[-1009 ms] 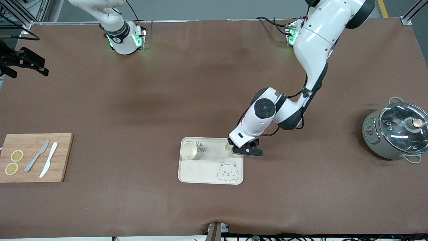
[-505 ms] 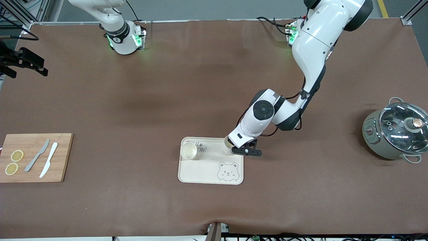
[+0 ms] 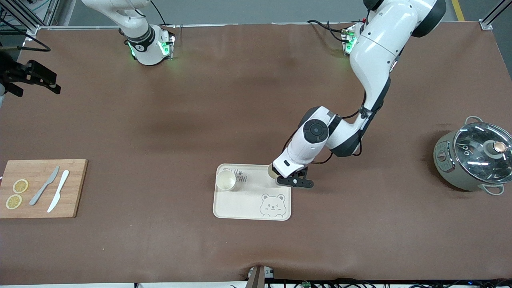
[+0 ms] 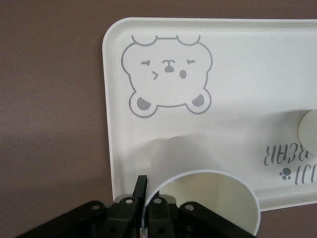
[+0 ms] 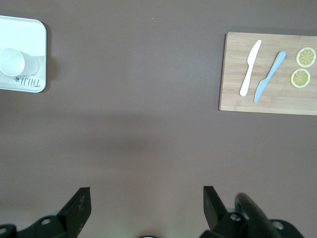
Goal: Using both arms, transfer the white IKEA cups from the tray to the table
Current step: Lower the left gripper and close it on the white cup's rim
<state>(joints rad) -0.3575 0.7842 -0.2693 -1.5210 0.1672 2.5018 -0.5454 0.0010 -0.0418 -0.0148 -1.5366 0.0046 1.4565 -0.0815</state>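
We see a wide table (image 3: 168, 120) covered in a matte brown mat, slightly rippled, with the two arm bases along its upper edge in the front view.

Near the table's middle lies a flat rectangular tray (image 3: 240, 204) of smooth cream plastic with rounded corners, a raised rim and a grey bear outline printed in the corner nearest the camera at the left arm's end. One cup (image 3: 225, 180), a plain cream-white tapered tumbler with a round rim, stands upright on the tray's corner toward the right arm's end, next to grey lettering. It looks empty.

The second cup (image 4: 198, 186) sits at the tray corner toward the left arm's end, tilted, its empty inside facing the left wrist camera. The left gripper (image 3: 289, 179) is clamped on its rim, one black finger (image 4: 140, 191) against the outer wall. We cannot tell whether its base touches the tray.

The right gripper (image 5: 143, 208) hangs high over bare mat with its fingers spread wide, holding nothing; that arm has started moving inward and down.

At the right arm's end, a wooden board (image 3: 40, 188) carries a grey knife (image 3: 44, 186), a white knife (image 3: 58, 191) and two lemon slices (image 3: 17, 193). At the left arm's end stands a round grey-green pot (image 3: 472, 160) with a glass lid.
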